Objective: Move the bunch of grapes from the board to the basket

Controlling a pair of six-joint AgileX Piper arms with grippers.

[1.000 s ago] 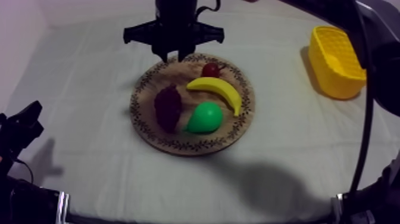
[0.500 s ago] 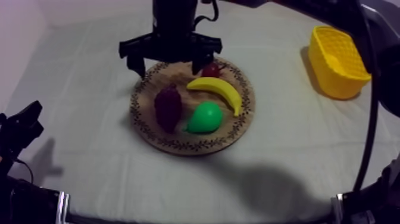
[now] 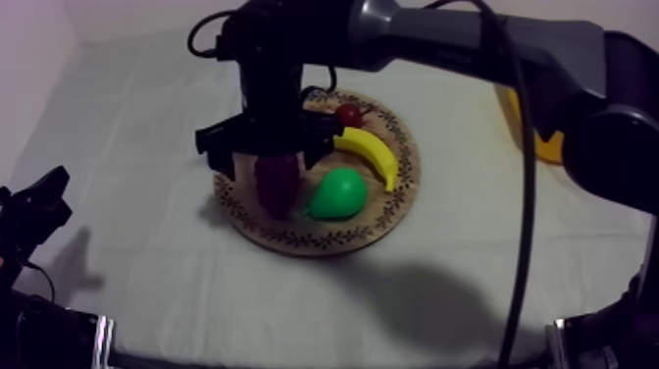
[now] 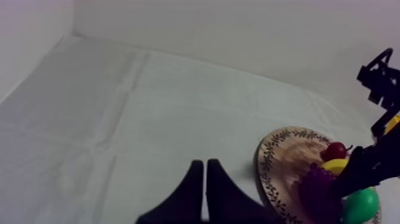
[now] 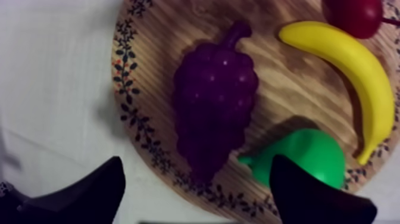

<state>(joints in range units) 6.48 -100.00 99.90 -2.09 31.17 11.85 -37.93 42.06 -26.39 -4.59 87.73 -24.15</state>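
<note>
The dark purple bunch of grapes (image 3: 278, 182) lies on the left half of the round wooden board (image 3: 294, 240). My right gripper (image 3: 270, 147) hangs just above the bunch, open wide, one finger to each side of it. In the right wrist view the grapes (image 5: 214, 107) lie between and ahead of the spread black fingers (image 5: 89, 190), untouched. The yellow basket (image 3: 547, 145) stands at the far right, mostly hidden behind my right arm. My left gripper (image 3: 39, 201) rests low at the left edge; its fingers (image 4: 196, 184) lie together, shut on nothing.
Also on the board are a banana (image 3: 368, 152), a green pear (image 3: 338, 193) close beside the grapes, and a small red fruit (image 3: 348, 115) at the far rim. Bare cloth surrounds the board.
My right gripper has opened wide and come forward and down from behind the board to above the grapes. The arm now covers most of the basket. The left arm has not moved.
</note>
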